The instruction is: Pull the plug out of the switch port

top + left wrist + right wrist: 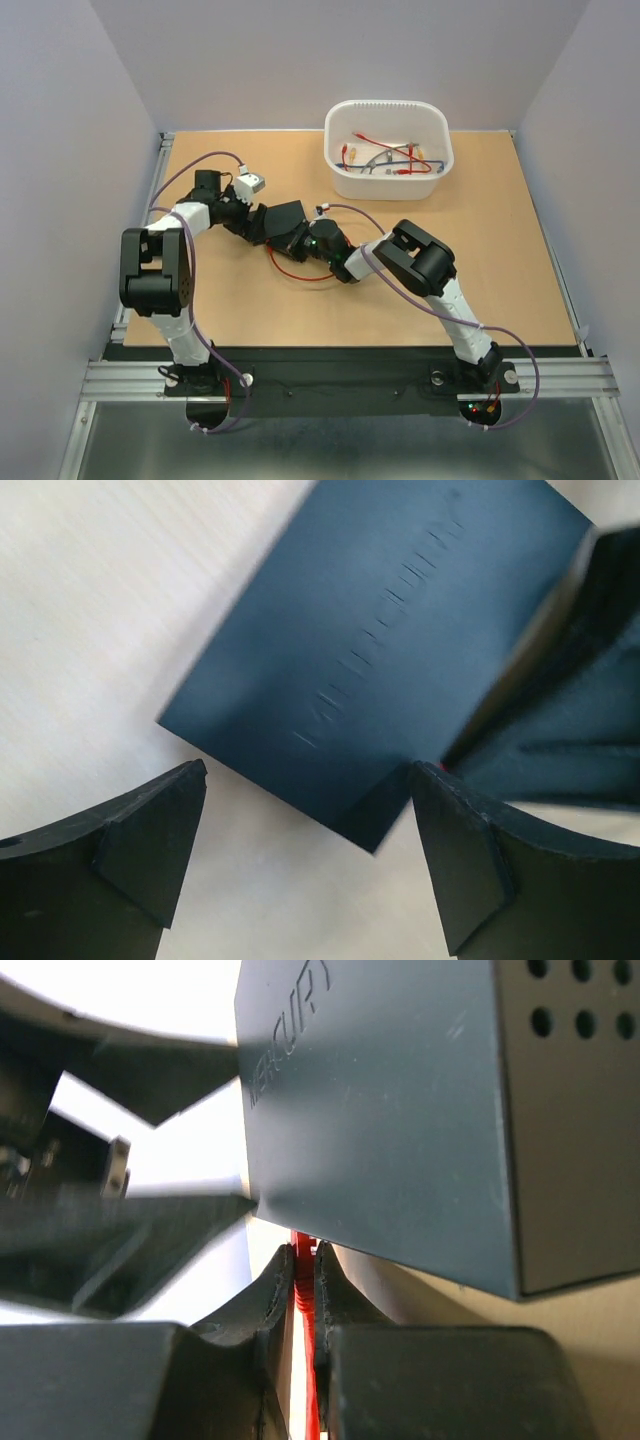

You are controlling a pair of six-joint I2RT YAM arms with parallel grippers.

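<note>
The switch (285, 220) is a flat matte-black box lying mid-table; it also shows in the left wrist view (380, 650) and the right wrist view (380, 1120). My right gripper (318, 241) (305, 1257) is shut on the red plug (303, 1295) right at the switch's port edge. The plug's tip reaches under that edge, and the port itself is hidden. The red cable (300, 273) loops toward the near side. My left gripper (262, 225) (305, 830) is open at the switch's left end. A corner of the box lies between its fingers (150, 850), by the right one.
A white plastic tub (432, 165) with several loose red and blue cables stands at the back right. The right gripper's body (570, 730) crowds the right side of the left wrist view. Grey walls stand on the left, right and far sides.
</note>
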